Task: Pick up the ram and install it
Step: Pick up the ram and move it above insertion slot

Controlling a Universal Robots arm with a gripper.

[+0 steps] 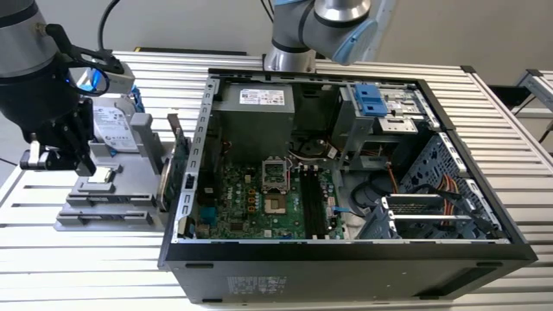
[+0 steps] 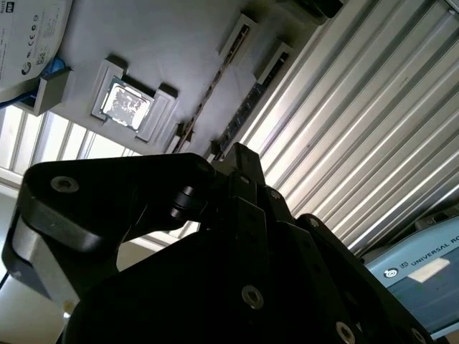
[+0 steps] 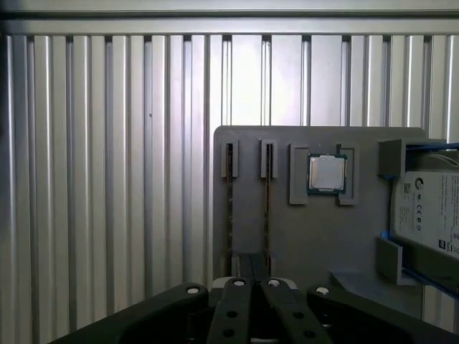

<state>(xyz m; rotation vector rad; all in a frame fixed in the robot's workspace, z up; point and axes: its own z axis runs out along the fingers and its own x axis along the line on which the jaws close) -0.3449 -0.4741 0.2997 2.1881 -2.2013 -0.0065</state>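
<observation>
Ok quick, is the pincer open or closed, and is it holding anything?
Pincer: closed, holding nothing.

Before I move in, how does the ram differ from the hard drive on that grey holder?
The ram is a slim dark strip seen edge-on; the hard drive is a broad box with a white label. A narrow slot holds the ram; grey blocks flank the hard drive. Both rest on the grey holder.
</observation>
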